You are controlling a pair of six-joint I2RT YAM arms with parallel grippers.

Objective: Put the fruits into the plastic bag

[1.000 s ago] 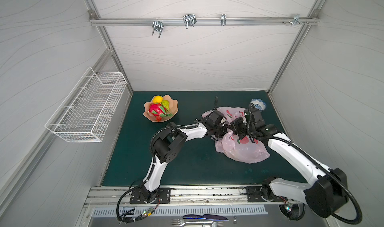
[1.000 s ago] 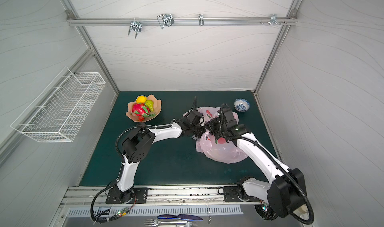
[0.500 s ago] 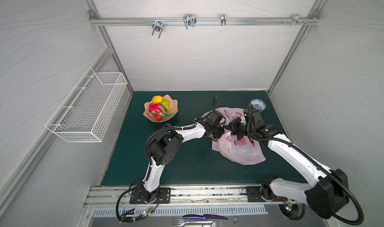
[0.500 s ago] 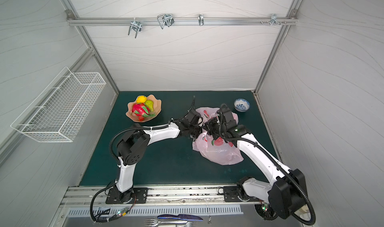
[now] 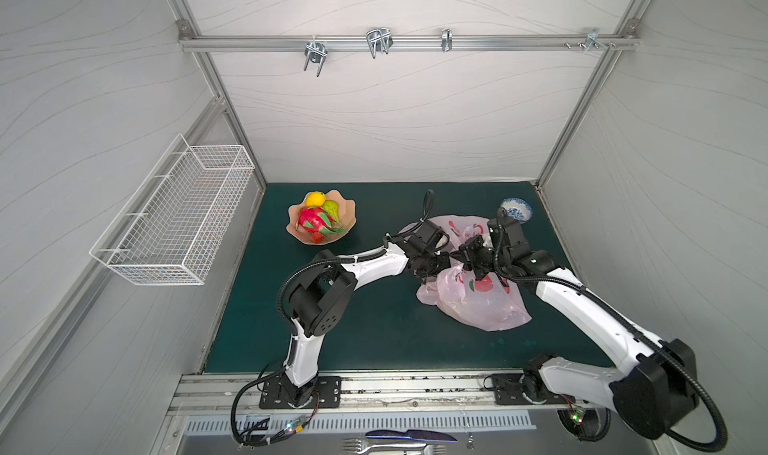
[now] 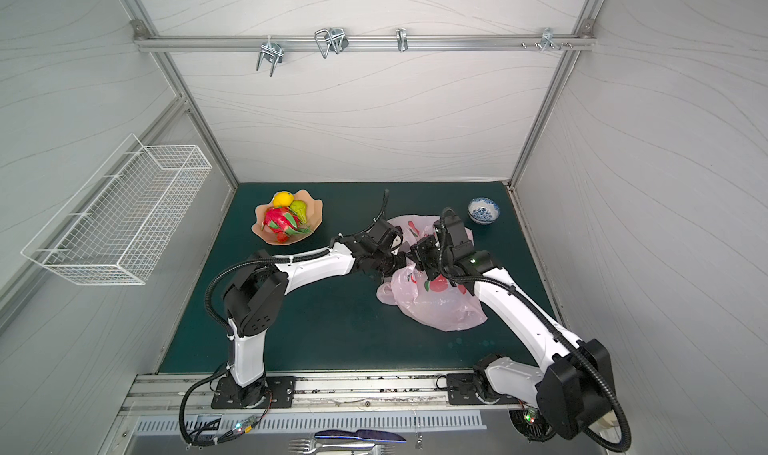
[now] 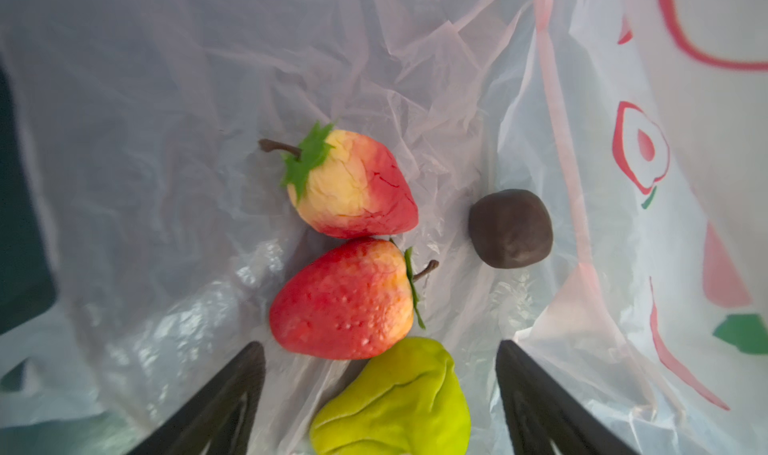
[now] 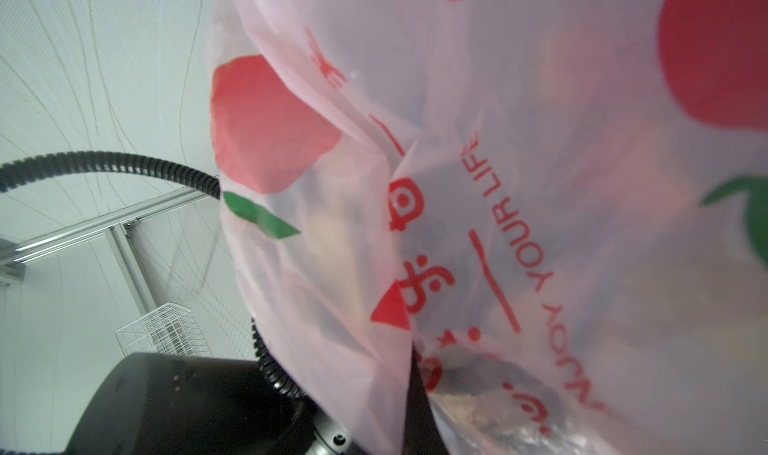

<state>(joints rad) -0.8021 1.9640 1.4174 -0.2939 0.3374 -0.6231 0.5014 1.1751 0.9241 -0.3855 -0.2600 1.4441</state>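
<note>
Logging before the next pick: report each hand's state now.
Left hand: open, holding nothing, inside the bag.
Right hand: shut on the bag.

Three pale grey-white panel walls with faint wavy lines close in the cell: a back wall (image 5: pixel 395 120), a left wall (image 5: pixel 83 99) and a right wall (image 5: pixel 685 182). Aluminium posts (image 5: pixel 224 112) stand at the two far corners. An aluminium crossbar (image 5: pixel 498 41) runs high across the back wall and carries several metal hooks (image 5: pixel 315 56). A white wire basket (image 5: pixel 178 220) hangs on the left wall, near the far left post. The floor is a dark green mat (image 5: pixel 374 328). Along its near edge runs a metal mounting rail (image 5: pixel 415 390), then a slotted grey strip (image 5: pixel 374 424). Nearest of all, a fork (image 5: pixel 365 446) and a knife (image 5: pixel 411 435) lie on a steel surface. The light is soft and even, with faint shadows.
</note>
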